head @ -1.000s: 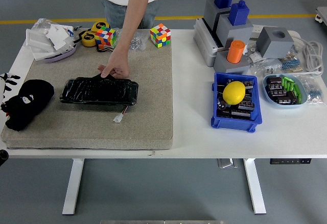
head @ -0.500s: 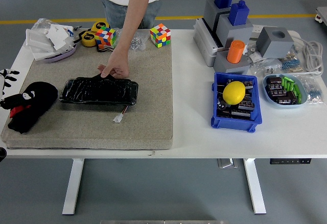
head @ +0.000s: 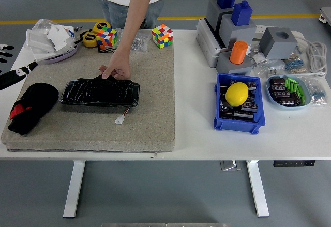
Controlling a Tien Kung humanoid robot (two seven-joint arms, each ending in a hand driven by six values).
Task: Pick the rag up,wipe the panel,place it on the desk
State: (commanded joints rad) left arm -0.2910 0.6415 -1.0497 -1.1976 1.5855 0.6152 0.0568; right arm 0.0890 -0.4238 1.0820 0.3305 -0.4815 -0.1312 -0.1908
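The rag (head: 31, 107) is seen as a black, soft-looking bundle, crumpled into a lumpy oblong, with a bit of red showing at its lower left end. It is laid on the beige mat (head: 150, 97) near the mat's left edge, toward the front left corner of the tabletop (head: 196, 139). The left hand (head: 13, 74) is found just above and left of it, at the table's left edge, lifted clear of the rag and not touching it; its black fingers with white markings are spread out loose, nothing gripped.

Just right of the rag, the panel (head: 100, 92) is laid flat on the mat: a long black rectangle with rounded corners and a glossy, wrinkled surface, like it's wrapped in film. Its far edge is pressed down by a person's hand (head: 117, 67) reaching in from the far side. A small white connector (head: 121, 118) is spotted on the mat near the panel's front edge. The mat itself looks coarse and felt-like.
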